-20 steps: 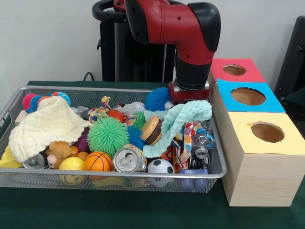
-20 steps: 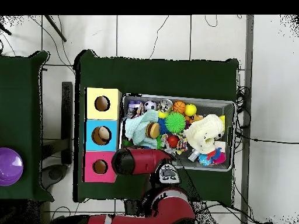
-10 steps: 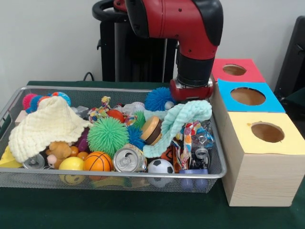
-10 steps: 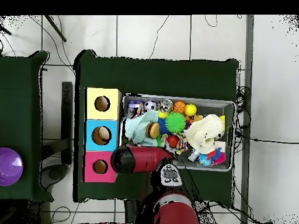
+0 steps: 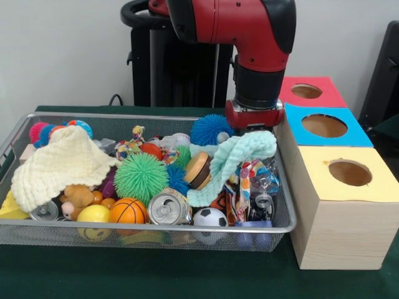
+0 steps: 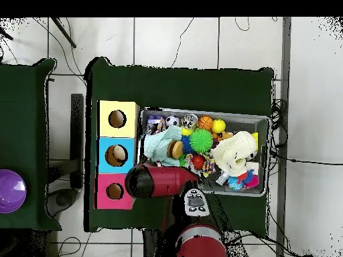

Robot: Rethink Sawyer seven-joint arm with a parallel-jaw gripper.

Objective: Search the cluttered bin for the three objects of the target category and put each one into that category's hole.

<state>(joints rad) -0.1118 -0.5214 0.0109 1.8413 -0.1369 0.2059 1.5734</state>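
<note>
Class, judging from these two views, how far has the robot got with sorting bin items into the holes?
Done: an object shows inside the blue box's hole from overhead. In hand: nothing visible; the arm's wrist hangs above the mint cloth, gripper hidden. Left: the bin is full of balls, cans and cloths.

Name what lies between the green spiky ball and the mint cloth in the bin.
In the front view, a round tan-and-brown toy sits between the green spiky ball and the mint cloth, leaning against the cloth.
</note>
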